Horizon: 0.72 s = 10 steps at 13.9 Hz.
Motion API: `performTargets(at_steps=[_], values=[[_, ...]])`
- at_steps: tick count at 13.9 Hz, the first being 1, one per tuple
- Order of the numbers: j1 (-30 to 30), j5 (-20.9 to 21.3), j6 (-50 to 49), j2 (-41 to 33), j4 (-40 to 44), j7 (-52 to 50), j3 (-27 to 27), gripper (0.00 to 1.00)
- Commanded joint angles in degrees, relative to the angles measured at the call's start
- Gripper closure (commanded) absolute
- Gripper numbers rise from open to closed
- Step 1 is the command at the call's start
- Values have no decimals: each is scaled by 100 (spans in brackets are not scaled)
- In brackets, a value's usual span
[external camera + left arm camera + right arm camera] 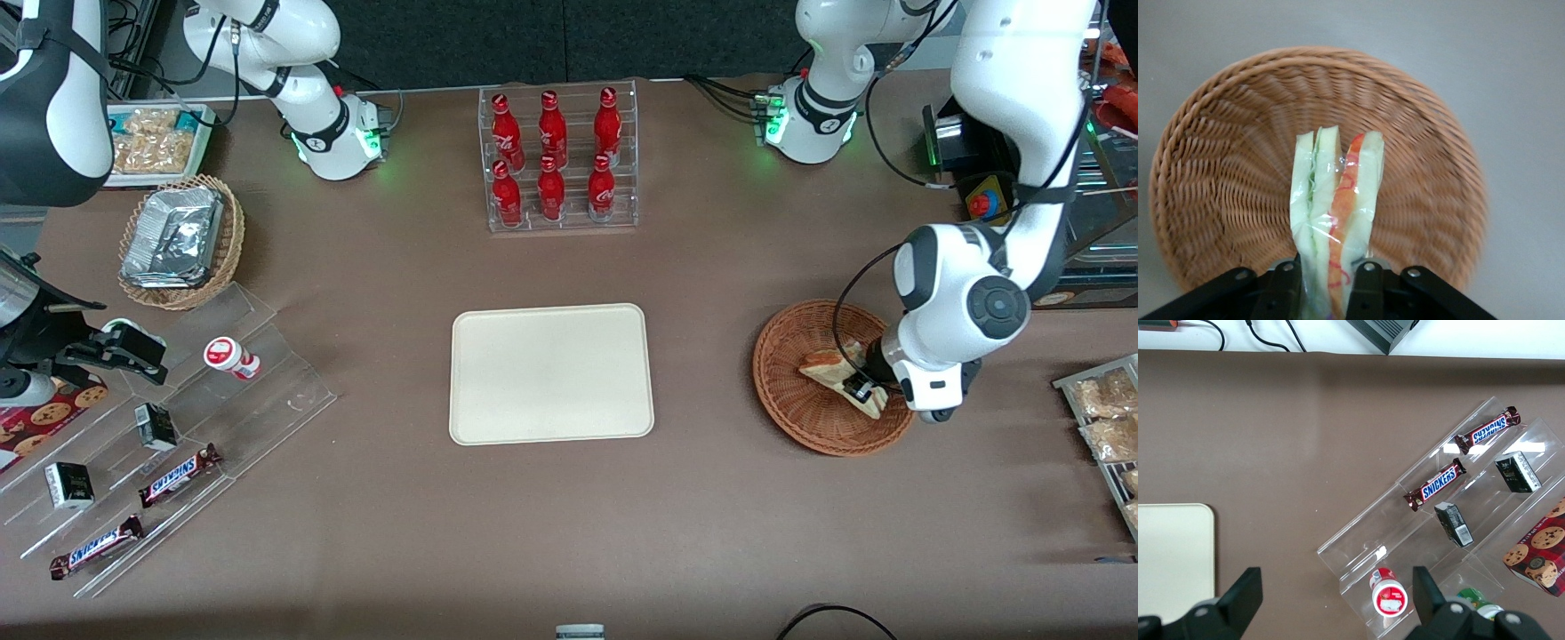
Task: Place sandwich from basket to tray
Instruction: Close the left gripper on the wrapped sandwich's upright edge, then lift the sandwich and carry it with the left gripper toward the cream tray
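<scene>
Sandwich (831, 369) in basket (787, 391); end effector (861, 388) clamping it; tray (551, 373) beside.

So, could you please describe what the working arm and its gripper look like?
The working left arm has glossy white rounded shells with black joint bands, a round dark grey cap at the wrist and a thin black cable looping alongside. Its base glows green. The gripper has matte black fingers with small screws.

White arm, black joints, black pincer (861, 388) fingers.

A robot lab dressed as a snack shop is suggested: a brown tabletop (373, 533) is laid out with cola bottles (552, 160) in a clear rack, Snickers bars (180, 475) on acrylic steps (shop-style display), and arm bases are bolted alongside.
</scene>
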Motion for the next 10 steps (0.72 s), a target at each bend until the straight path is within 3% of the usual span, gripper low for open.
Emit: performTargets(at_steps=[1,3,6,10], values=[[-119,10,-1139,23,1167,414,-547,98],[-469,71,-1651,147,1864,450,-760,95],[-1276,45,-1635,392,2199,380,-769,90],[-2542,106,-1548,1295,2998,-24,-751,88]])
